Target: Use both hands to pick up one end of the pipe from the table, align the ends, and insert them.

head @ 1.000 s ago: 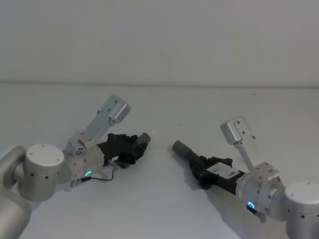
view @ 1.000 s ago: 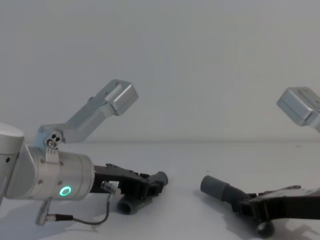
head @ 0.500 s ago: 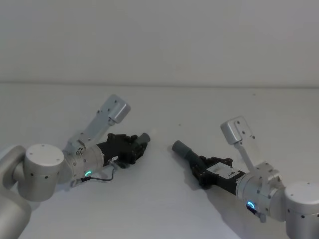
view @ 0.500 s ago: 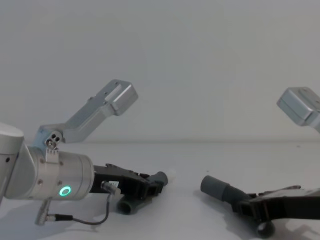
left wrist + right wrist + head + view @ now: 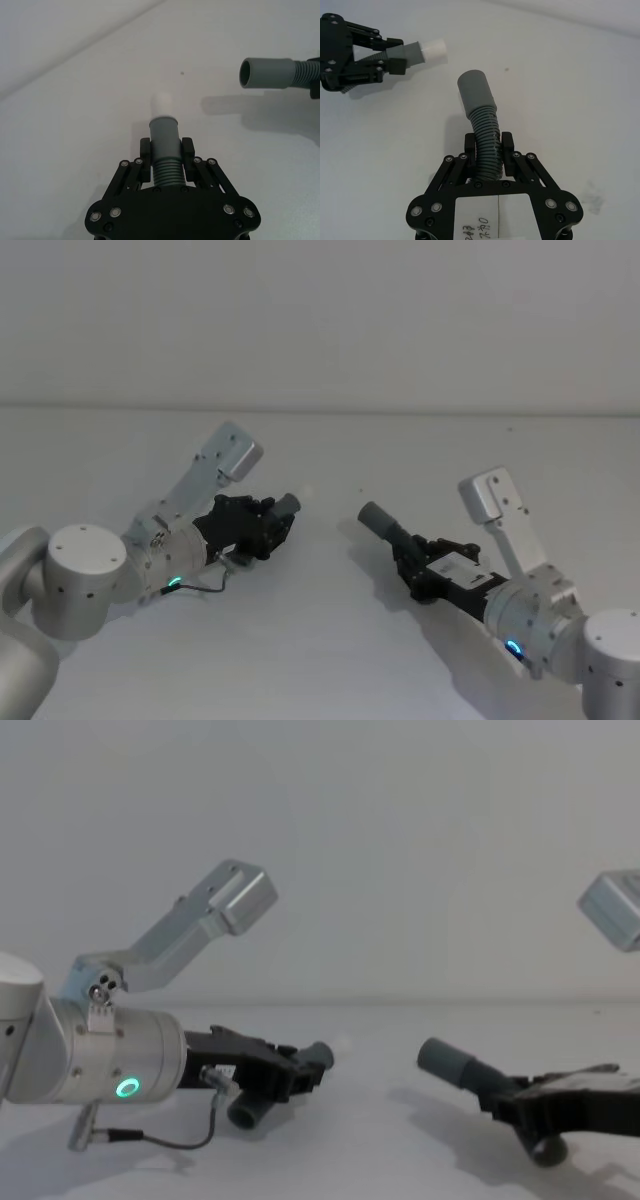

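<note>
Facing each other across the middle of the table (image 5: 320, 650), the two grippers each hold one hose piece, with a bare gap between the two ends.

Left gripper (image 5: 272, 524): reaches in from the robot's left, low over the surface. Its jaws are closed narrowly on the smooth grey cuff of the shorter hose piece (image 5: 165, 167), just ahead of the ribs. The white tip (image 5: 162, 104) projects forward beyond the fingers and points toward the robot's right. In the chest view the piece's rear end curves down below the gripper, close to the table.

Right gripper (image 5: 412, 552): reaches in from the robot's right. Its jaws are clamped on the ribs of the longer hose piece (image 5: 484, 131), which bends upward and ends in the open cuff (image 5: 475, 93). That cuff stands clear of the table, with its shadow on the surface beneath it, and its mouth faces the left gripper.

Relation of the ends: white tip and open cuff are near each other but apart, and not in line. In the left wrist view the cuff's dark opening lies off to one side of the tip's axis. In the right wrist view the tip points across in front of the cuff rather than into it. The tip is not yet in the cuff.
</note>
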